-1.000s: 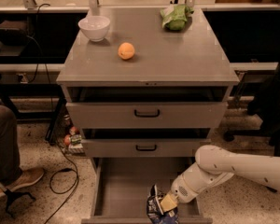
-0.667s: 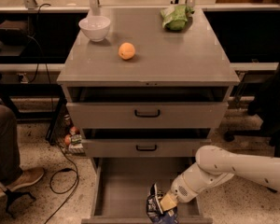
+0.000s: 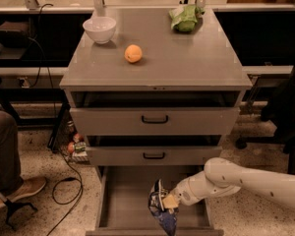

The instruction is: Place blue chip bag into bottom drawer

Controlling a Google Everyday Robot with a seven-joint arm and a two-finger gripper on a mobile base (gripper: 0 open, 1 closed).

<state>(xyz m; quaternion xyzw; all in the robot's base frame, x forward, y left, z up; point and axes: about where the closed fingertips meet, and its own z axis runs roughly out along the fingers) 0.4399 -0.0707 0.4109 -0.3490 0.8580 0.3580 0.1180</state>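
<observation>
The blue chip bag (image 3: 161, 208) hangs upright in my gripper (image 3: 168, 201), dark blue with pale patches, over the front middle of the bottom drawer (image 3: 123, 200). That drawer is pulled out, with a plain grey inside. My white arm (image 3: 236, 178) reaches in from the right, and the gripper is shut on the bag's right edge. The bag's lower tip is near the drawer's front edge.
Two shallower grey drawers with black handles (image 3: 154, 119) stand slightly open above. On the cabinet top are a white bowl (image 3: 99, 29), an orange (image 3: 133, 53) and a green bag (image 3: 185, 17). A person's leg and shoe (image 3: 10, 186) and cables lie on the floor at left.
</observation>
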